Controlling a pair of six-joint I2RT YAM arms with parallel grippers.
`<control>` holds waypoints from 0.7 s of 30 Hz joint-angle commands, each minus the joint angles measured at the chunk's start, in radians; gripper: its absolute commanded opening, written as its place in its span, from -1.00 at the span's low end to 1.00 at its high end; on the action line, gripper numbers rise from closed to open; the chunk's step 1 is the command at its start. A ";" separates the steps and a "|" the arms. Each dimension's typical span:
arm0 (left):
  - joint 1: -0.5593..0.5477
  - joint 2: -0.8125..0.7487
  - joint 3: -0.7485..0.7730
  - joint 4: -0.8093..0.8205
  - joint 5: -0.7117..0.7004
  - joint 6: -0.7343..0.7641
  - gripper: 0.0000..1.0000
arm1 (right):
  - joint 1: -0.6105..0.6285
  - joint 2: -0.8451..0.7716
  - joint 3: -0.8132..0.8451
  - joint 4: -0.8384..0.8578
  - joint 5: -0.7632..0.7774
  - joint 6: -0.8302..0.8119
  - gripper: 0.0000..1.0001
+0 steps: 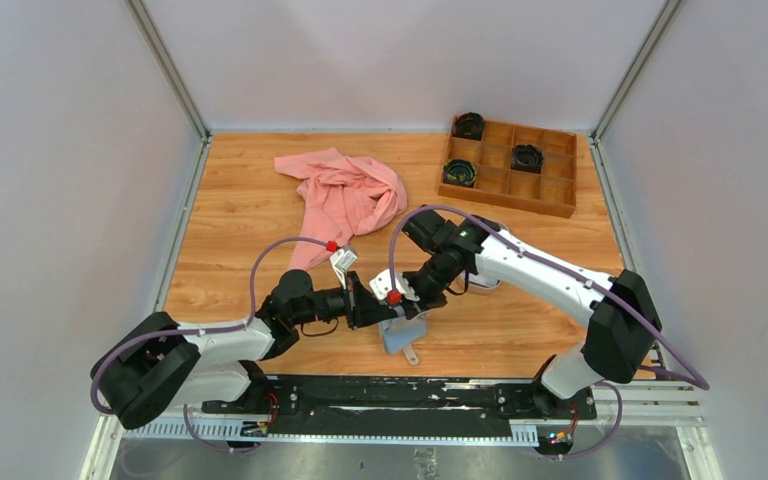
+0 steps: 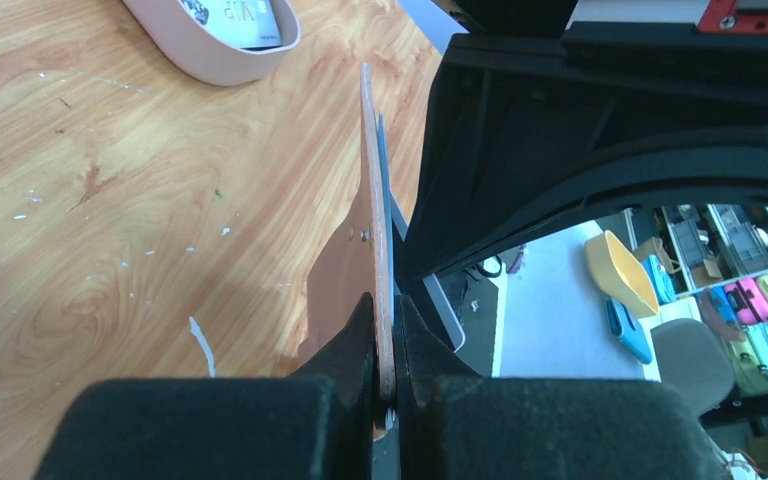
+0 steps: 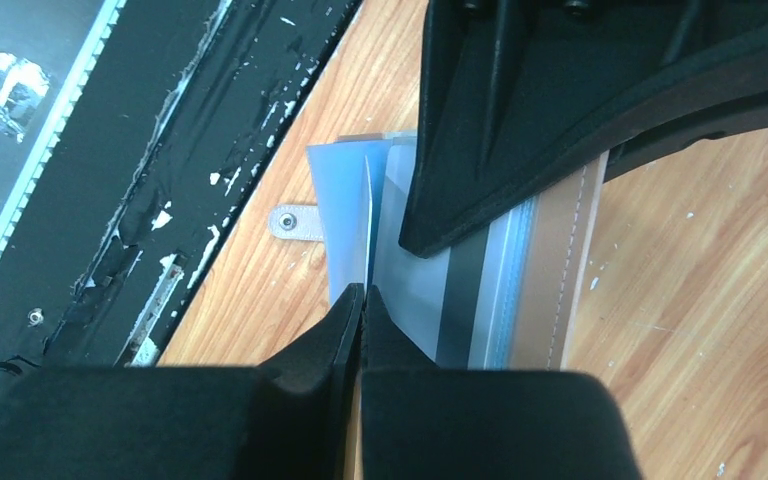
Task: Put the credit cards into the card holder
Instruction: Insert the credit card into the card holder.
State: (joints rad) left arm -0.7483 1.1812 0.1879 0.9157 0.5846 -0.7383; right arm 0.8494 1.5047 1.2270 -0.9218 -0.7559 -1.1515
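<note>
Card holder (image 1: pixel 405 335) pinched edge-on, left fingers (image 2: pixel 350 345), right fingers (image 3: pixel 335 335) — tray (image 2: pixel 195 62) cropped

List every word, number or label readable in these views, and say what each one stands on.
"VIP": on the pale card lying in the pinkish tray, left wrist view.
The dark print beside it on the same card is too blurred to read.
Top and right wrist views: nothing legible.

Tan-brown card holder (image 3: pixel 560 270), light blue inside
</note>
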 commanded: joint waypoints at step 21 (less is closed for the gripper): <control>0.004 0.028 0.040 0.003 0.015 -0.034 -1.00 | 0.100 0.053 0.007 0.066 0.192 0.165 -0.97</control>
State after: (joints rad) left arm -0.7471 1.2076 0.2039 0.8875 0.5716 -0.7559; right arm 0.9249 1.5341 1.2270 -0.8619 -0.6125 -1.0122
